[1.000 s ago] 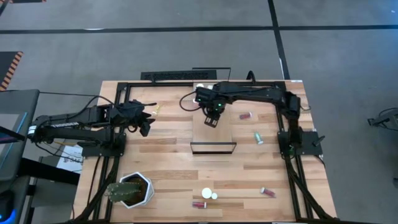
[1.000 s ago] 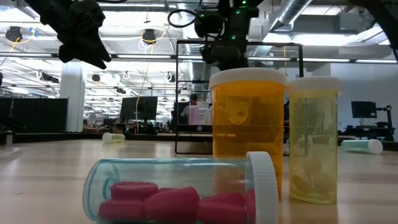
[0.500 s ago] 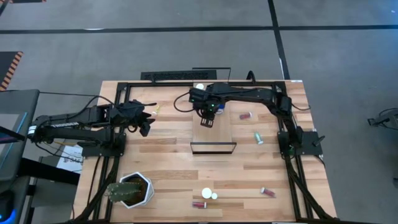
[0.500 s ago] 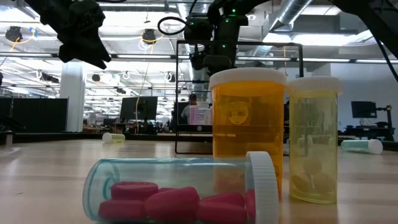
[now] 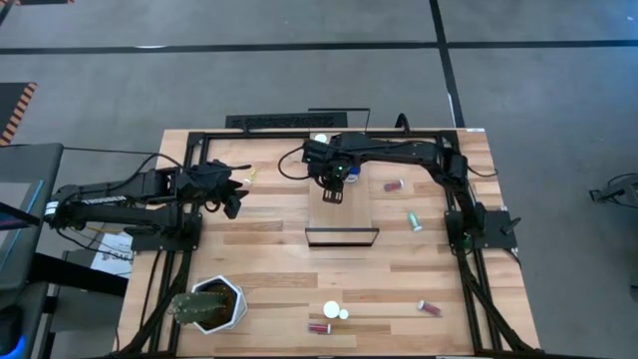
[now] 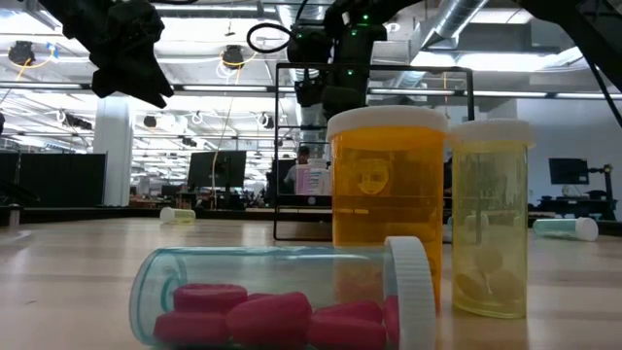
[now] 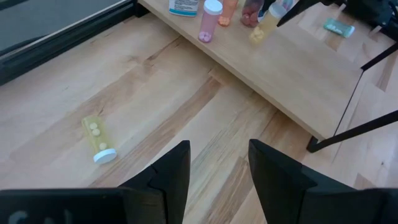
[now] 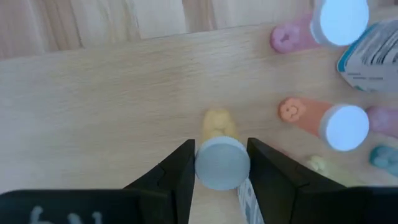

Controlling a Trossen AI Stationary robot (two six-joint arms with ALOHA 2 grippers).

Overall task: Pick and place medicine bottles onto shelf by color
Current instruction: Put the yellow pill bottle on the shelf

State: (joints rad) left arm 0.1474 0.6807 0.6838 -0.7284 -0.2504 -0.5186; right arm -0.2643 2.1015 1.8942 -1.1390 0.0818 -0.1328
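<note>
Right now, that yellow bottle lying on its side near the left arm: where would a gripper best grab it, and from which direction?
Probably across the middle of the yellow bottle, coming straight down from above. It lies flat on the tabletop with its white cap at one end, so the round sides are free and a grip crosswise to its length is less likely to let it roll. The left gripper is open and nothing crowds the bottle.

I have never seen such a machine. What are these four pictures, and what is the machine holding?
It is a robot with two dark arms at a wooden table. One picture looks down from above, one looks level across the tabletop, and two come from cameras on the wrists. The right gripper is over the shelf, a light board, with its fingers around a yellowish white-capped bottle. Other small bottles already stand there. The left gripper waits open above the table, near a yellow bottle lying on its side. More bottles lie scattered, and a white plant pot sits in one corner.
</note>
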